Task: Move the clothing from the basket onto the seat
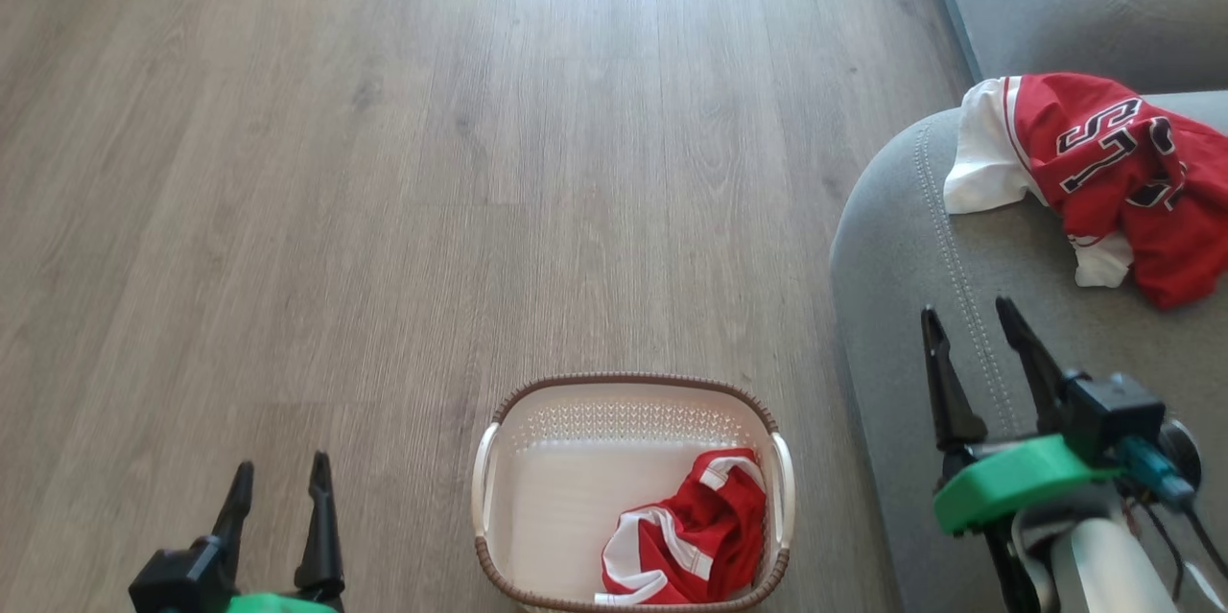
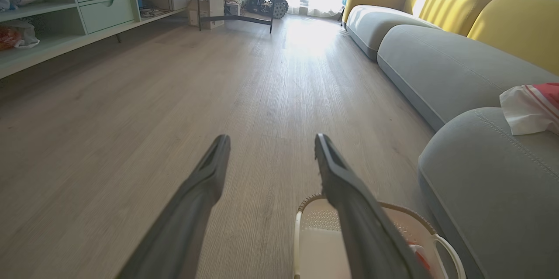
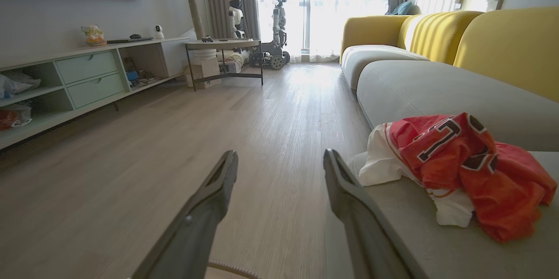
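The cream basket [image 1: 499, 469] with a brown rim stands on the floor at the bottom centre. Red shorts with white stripes [image 1: 696, 531] lie crumpled in its right near corner. A red jersey with black-and-white numerals [image 1: 1113, 162] lies on the grey seat [image 1: 902, 239] at the right, and the right wrist view shows the jersey [image 3: 471, 170] on the seat [image 3: 436, 244]. My left gripper [image 1: 278, 488] is open over the floor, left of the basket. My right gripper [image 1: 969, 325] is open above the seat's left edge, nothing between its fingers. The basket [image 2: 314, 235] sits to the right of my left gripper [image 2: 270, 139].
Wooden floor [image 1: 432, 162] stretches ahead and to the left. More grey cushions [image 3: 419, 87] with yellow backrests [image 3: 506, 39] run along the right. A green low cabinet [image 3: 83, 78] lines the left wall, with a small table [image 3: 222, 45] and robots [image 3: 279, 25] by the far window.
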Robot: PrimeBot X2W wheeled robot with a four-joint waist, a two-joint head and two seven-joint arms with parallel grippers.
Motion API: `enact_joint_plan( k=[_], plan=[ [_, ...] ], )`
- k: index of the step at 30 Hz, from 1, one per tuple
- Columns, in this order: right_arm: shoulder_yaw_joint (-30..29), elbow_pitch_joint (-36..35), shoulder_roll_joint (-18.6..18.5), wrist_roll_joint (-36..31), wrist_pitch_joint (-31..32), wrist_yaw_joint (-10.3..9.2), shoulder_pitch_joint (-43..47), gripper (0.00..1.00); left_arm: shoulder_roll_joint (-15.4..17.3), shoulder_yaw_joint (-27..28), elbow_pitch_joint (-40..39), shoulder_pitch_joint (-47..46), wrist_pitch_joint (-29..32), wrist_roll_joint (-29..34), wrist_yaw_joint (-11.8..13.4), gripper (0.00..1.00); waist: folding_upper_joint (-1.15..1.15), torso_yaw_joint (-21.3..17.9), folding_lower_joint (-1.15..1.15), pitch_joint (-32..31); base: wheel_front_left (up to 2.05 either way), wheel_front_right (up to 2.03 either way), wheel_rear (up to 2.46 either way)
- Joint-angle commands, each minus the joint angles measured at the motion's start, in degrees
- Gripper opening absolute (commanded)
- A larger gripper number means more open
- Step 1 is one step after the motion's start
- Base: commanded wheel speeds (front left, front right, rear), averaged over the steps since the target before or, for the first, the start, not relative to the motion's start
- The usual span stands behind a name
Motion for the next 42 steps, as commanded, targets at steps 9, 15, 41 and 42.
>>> enact_joint_plan(
  k=[9, 15, 41, 42],
  plan=[
    [2.41, -5.03, 0.25, 2.59, 2.01, -0.02, 2.41, 1.0, -0.18, 2.96, 3.57, -2.1, -0.7, 0.29, -2.94, 1.0, 0.0, -0.31, 0.0, -1.03, 0.0, 0.0, 0.0],
    [2.89, -4.85, 0.25, 2.99, 2.24, -0.02, 3.07, 1.0, -0.9, 2.75, 4.82, -2.74, -0.7, 0.79, -3.29, 1.0, 0.0, -0.59, 0.0, -1.44, 0.0, 0.0, 0.0],
    [3.5, -3.31, 0.26, 3.41, 2.33, -0.02, 3.55, 1.0, -2.05, 4.78, 4.87, -2.85, -0.7, 2.89, -4.69, 1.0, 0.0, -0.76, 0.0, -1.81, 0.0, 0.0, 0.0],
    [3.5, -3.25, 0.26, 3.42, 2.33, -0.02, 3.57, 1.0, -2.08, 4.83, 4.88, -2.81, -0.7, 2.94, -4.72, 1.0, 0.0, -0.77, 0.0, -1.82, 0.0, 0.0, 0.0]
  ],
)
